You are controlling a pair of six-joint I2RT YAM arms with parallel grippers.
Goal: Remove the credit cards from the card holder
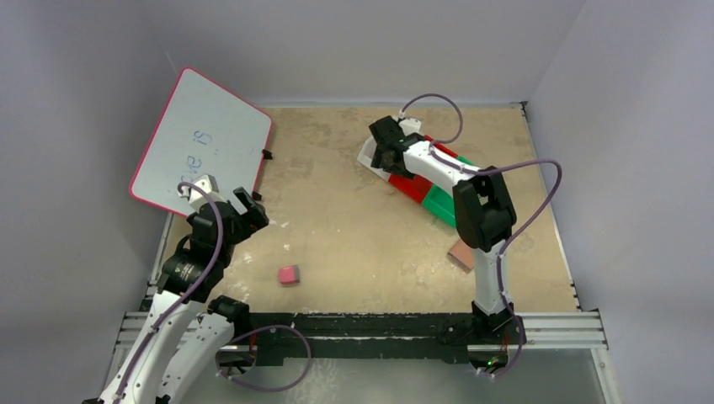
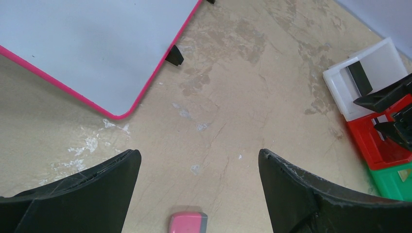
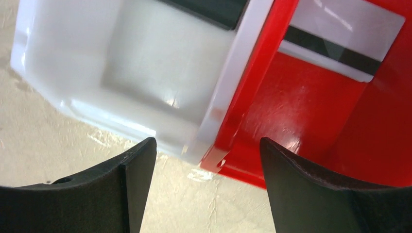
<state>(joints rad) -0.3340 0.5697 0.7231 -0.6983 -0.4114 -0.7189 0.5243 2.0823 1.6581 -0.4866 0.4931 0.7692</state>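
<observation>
Right wrist: seemingly silver-grey, dark-striped card (image 3: 346, 29)

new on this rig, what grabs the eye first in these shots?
The pink-framed whiteboard lies askew at the far left, with faint blue writing on it. At the far right a white bin, red bin and green bin stand in a row. The open right gripper hangs over where white meets red, and a silver-grey card lies in the red bin. A pink eraser sits alone near the front middle.
</observation>
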